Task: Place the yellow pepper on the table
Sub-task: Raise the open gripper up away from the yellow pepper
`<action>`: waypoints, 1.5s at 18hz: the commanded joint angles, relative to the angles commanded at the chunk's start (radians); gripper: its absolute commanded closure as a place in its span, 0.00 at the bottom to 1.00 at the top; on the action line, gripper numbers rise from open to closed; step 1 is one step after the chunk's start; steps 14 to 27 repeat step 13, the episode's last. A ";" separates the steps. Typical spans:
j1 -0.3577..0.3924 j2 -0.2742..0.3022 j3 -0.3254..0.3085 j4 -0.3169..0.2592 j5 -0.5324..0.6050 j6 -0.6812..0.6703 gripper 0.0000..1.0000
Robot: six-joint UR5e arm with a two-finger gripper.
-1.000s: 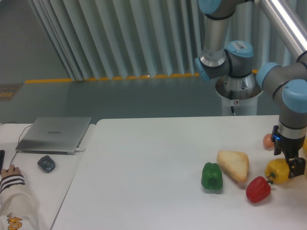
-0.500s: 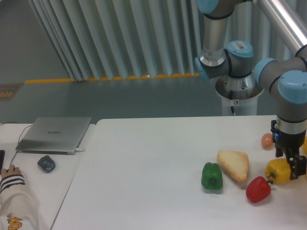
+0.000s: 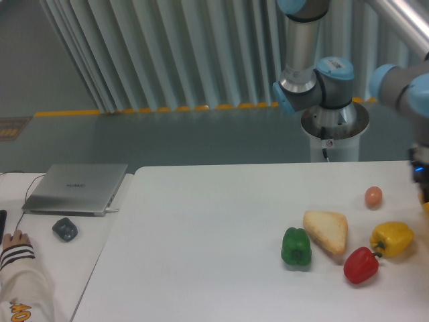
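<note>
— So where is the claw (image 3: 422, 191) sitting in the fixed camera view?

— Right at the picture's right edge, mostly cut off; only a dark sliver with a blue light is showing, so I cannot tell whether its fingers are apart or together.

— And the yellow pepper (image 3: 393, 239)?

— It is lying on the white worktop (image 3: 201, 248), below the claw and a little to its left, apart from it, with nothing gripping it.

— What is sitting around it?

— The red pepper (image 3: 360, 265) is lying just beside it, lower and farther left of the claw. The wedge of bread (image 3: 326, 231) is resting farther left again, and the green pepper (image 3: 295, 246) is standing just left of the bread. A small orange egg-like thing (image 3: 373, 196) is lying left of the claw at about its height.

— Anything well away from the claw?

— A closed laptop (image 3: 76, 188) and a dark mouse (image 3: 65, 229) are sitting far to its left on a side desk (image 3: 47, 268).
</note>
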 joint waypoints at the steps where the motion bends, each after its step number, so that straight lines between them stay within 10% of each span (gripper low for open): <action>1: 0.005 -0.005 0.001 0.000 -0.001 0.019 0.00; 27: 0.072 0.002 0.015 -0.023 -0.020 -0.030 0.00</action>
